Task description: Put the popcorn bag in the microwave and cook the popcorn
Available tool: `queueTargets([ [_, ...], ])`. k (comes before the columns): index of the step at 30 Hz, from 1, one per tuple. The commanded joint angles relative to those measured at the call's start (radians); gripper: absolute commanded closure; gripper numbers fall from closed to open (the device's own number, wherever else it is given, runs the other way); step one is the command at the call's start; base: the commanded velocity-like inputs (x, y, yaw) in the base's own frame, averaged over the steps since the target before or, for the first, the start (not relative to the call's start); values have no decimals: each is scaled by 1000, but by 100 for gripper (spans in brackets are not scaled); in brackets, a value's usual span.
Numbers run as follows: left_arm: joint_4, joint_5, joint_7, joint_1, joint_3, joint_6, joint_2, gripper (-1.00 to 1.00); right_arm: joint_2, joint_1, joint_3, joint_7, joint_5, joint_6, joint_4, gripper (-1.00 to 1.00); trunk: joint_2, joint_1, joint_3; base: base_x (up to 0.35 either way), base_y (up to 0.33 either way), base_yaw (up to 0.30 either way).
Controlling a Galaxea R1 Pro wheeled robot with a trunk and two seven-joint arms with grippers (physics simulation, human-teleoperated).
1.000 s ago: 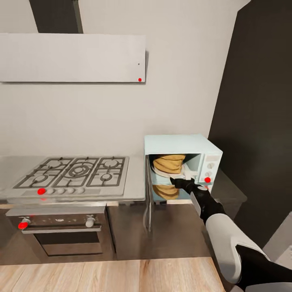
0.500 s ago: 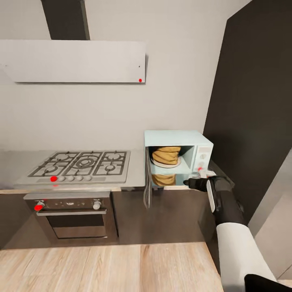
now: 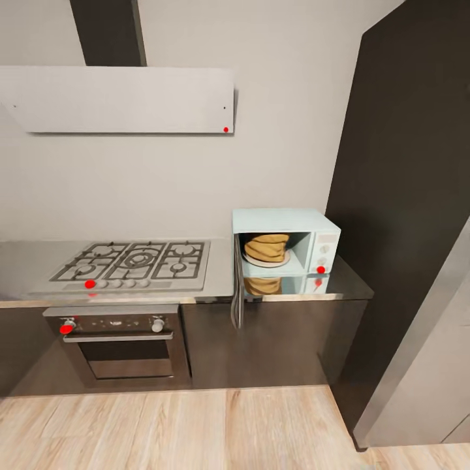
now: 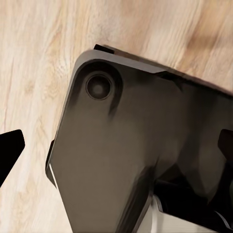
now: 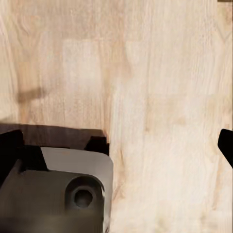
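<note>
The popcorn bag (image 3: 266,247) sits inside the microwave (image 3: 286,243), whose door (image 3: 237,289) hangs open, at the right end of the countertop (image 3: 339,284) beside the gas hob (image 3: 134,263). No readable writing anywhere. Both wrist cameras face plank floor (image 5: 160,97); whether either gripper is open, I cannot tell.

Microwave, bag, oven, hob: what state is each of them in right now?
microwave: door swung open, standing edge-on at its left side.
popcorn bag: inside the microwave, lying on the pale round plate.
built-in oven: door closed.
gas hob: nothing on its burners, no flame visible.
countertop: glossy, mirroring the microwave.
</note>
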Motion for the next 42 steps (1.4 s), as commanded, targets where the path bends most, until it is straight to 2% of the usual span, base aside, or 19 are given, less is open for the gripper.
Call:
queueTargets([
  [1,1,5,0,0,1,-3,0,-100,-3,46,-11,-5,9,-19,5,-100,-1,0,-1,0,0,0],
  [2,2,5,0,0,3,-4,-1,-100,-4,75,-11,-8,8,-35,7,-100,-1,0,-1,0,0,0],
  [8,12,8,-7,0,2,4,0,-100,-1,150,-12,-12,7,-59,9,-100,-1,0,-1,149,0,0],
  [13,16,9,-9,0,2,7,1,-100,3,191,-13,-12,6,-66,10,-100,-1,0,-1,311,0,0],
  [16,16,10,-8,0,3,8,1,-100,5,213,-12,-12,7,-104,10,-100,-1,0,-1,321,0,0],
  [24,13,7,-8,0,3,0,1,-100,4,221,-12,-12,8,-117,10,-100,-1,0,-1,273,0,0],
  [27,-35,6,-2,0,1,3,13,-100,3,234,-12,-12,10,-121,10,-100,-1,0,-1,26,0,0],
  [29,-202,5,0,0,-1,65,27,-100,3,240,-12,-12,11,-122,10,-100,-1,0,-1,5,0,0],
  [31,-365,4,0,0,0,177,31,-100,3,241,-12,-15,11,-121,10,-100,-1,0,-1,1,0,0],
  [32,-532,4,0,0,1,275,27,-100,2,241,-12,-21,11,-121,10,-100,-1,0,-1,0,0,0],
  [33,-623,5,0,0,1,328,23,-100,1,242,-12,-22,11,-122,10,-100,-1,0,-1,0,0,0],
  [34,-763,6,-1,-1,1,406,17,-100,-1,242,-12,-24,11,-124,10,-100,-1,0,-1,0,0,0],
  [35,-944,7,-5,-1,0,495,8,-100,-1,242,-12,-25,11,-125,10,-100,-1,0,-1,0,0,0],
  [36,-1049,9,-7,-4,0,535,-2,-100,-1,241,-12,-25,11,-126,10,-100,-1,0,-1,0,0,0],
  [37,-1098,14,-8,-12,0,552,-10,-100,-1,241,-12,-25,10,-126,10,-100,-1,0,-1,0,0,0],
  [39,-1155,29,-9,-76,-1,572,-33,-100,-1,241,-12,-25,8,-127,10,-100,-1,0,-1,0,0,0],
  [40,-1169,36,-9,-161,-5,579,-52,-100,2,242,-12,-26,7,-133,10,-100,-1,0,-1,0,0,0],
  [41,-1172,37,-9,-195,-6,580,-57,-100,4,242,-12,-27,7,-135,10,-100,-1,0,-1,0,0,0],
  [42,-1174,38,-9,-257,-12,583,-66,-100,5,242,-13,-28,7,-136,10,-100,-1,0,-1,0,0,0],
])
